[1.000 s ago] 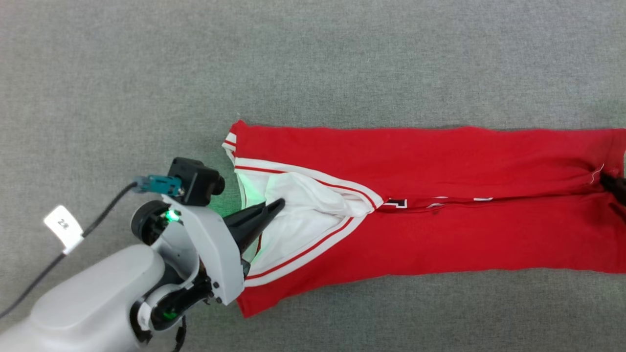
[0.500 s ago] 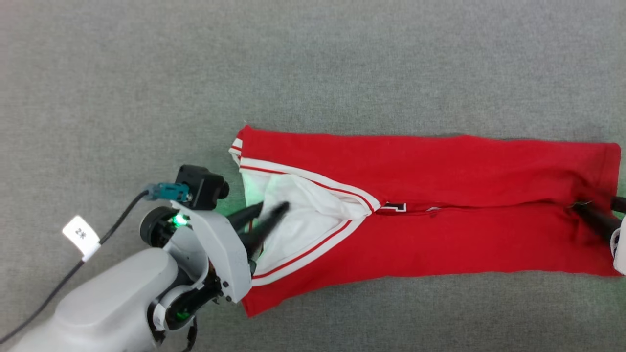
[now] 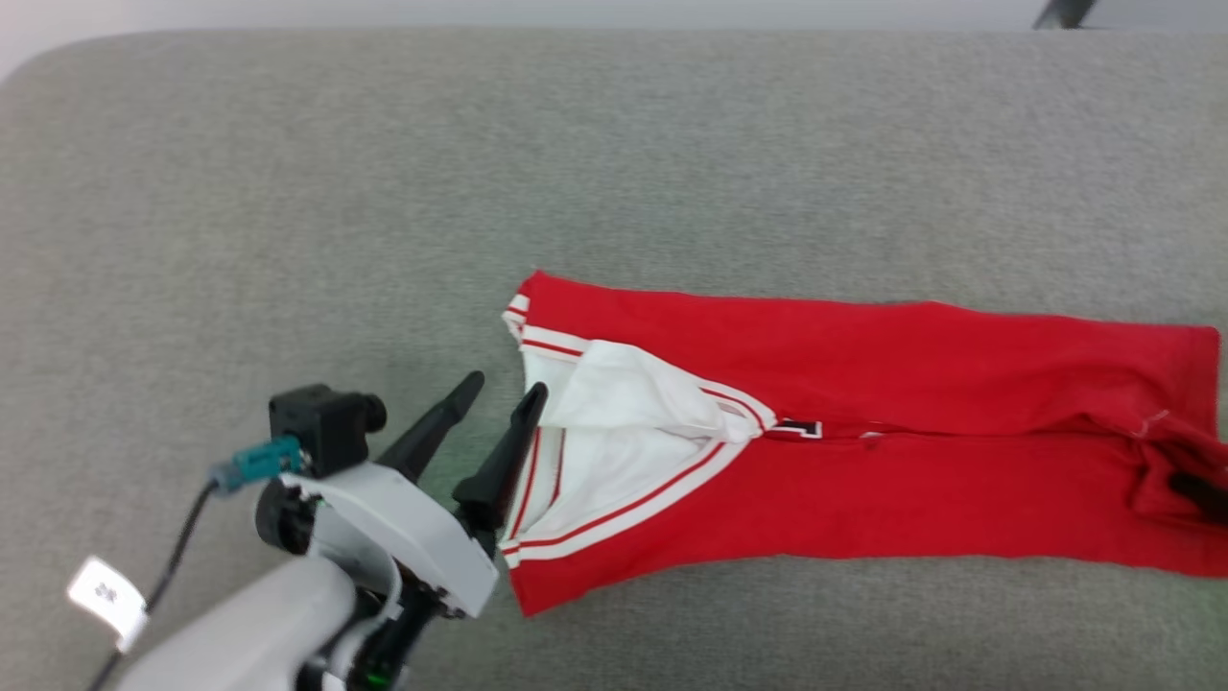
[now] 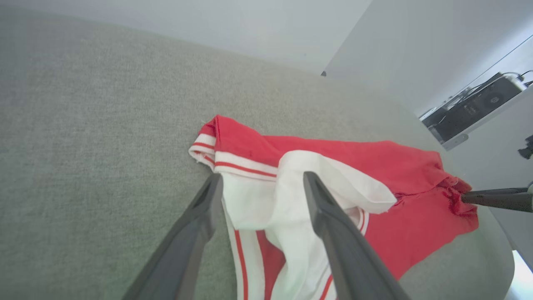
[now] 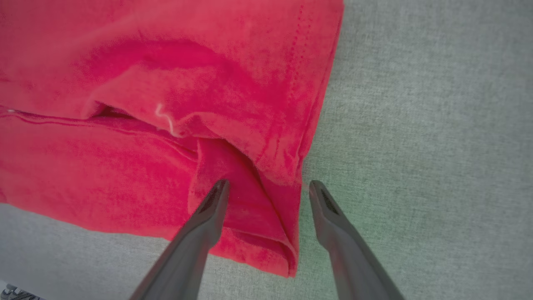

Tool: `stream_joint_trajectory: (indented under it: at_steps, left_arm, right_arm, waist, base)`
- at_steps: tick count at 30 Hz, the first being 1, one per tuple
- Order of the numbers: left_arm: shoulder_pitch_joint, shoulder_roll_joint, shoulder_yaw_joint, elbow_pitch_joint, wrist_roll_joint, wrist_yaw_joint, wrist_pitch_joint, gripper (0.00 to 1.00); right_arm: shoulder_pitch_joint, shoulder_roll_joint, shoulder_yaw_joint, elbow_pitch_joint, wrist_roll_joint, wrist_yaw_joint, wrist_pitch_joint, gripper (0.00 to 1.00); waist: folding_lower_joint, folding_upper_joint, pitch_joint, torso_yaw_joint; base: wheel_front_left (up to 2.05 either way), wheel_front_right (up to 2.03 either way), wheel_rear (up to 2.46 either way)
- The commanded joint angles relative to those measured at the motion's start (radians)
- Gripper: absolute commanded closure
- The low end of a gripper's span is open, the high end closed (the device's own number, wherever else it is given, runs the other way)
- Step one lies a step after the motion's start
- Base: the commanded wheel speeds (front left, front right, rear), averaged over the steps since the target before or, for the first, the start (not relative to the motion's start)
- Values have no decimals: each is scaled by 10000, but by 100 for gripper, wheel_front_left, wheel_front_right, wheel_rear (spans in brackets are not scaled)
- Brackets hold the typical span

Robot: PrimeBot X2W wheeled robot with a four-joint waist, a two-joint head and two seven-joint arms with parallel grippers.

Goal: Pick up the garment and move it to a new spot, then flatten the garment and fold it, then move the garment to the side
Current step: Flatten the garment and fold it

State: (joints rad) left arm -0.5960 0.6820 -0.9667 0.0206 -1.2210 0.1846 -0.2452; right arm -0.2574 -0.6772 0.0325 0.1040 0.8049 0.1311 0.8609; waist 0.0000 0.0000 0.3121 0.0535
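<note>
The garment (image 3: 911, 384) lies on the grey padded surface (image 3: 288, 192) as a long red strip folded lengthwise, its white sleeve and striped trim at the left end. My left gripper (image 3: 504, 389) is open just left of that end, its right finger at the sleeve's edge. In the left wrist view the left gripper (image 4: 262, 179) straddles the white sleeve (image 4: 300, 196) of the garment (image 4: 354, 154). My right gripper (image 5: 268, 185) is open at the garment's (image 5: 166, 62) hem corner, one finger over red cloth, the other over grey. It holds nothing. The right gripper's dark finger (image 3: 1199, 494) shows at the head view's right edge.
The surface's far edge and rounded corner run along the top of the head view, with a dark object (image 3: 1060, 11) beyond. A cable with a white tag (image 3: 106, 595) hangs from my left wrist. A black device (image 4: 470, 110) sits on a shelf past the surface.
Both grippers have opened and let go of the garment. The left gripper has drawn back left off the sleeve. The head camera has tilted, bringing the far edge into view.
</note>
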Motion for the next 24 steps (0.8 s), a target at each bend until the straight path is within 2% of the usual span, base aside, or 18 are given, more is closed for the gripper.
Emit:
stream_joint_trajectory:
  at_steps: [1,4,7,10,15,24]
  left_arm:
    - [281,-160,163,-97,141,142,-97,0]
    - [798,-594,761,-265,673,505,-191,0]
    - [1443,-1063,1349,-185,1725,869,-194,0]
    - [1989,-1678,2262,-222,2515,951,-187,0]
    - [3018,-2646,3427,-162,3906,738,-189,0]
    - [4159,-4016,4814,-32,6716,361,-189,0]
  right_arm:
    - [35,-7,-178,66,7,-8,178,0]
    - [-72,-15,-494,337,-178,-8,663,0]
    - [-189,53,-783,638,-345,-8,1104,0]
    - [-204,28,-1031,905,-553,-10,1491,0]
    - [-98,142,-1417,1333,-760,-8,1741,0]
    - [445,439,-1613,1730,-1166,-4,2156,0]
  waist:
    - [0,0,-133,260]
    - [0,0,-153,541]
    - [0,0,-178,821]
    - [0,0,-223,1104]
    - [0,0,-314,1533]
    - [0,0,-375,2093]
  base:
    - [0,0,0]
    - [0,0,0]
    - [0,0,0]
    - [0,0,0]
    - [0,0,0]
    - [0,0,0]
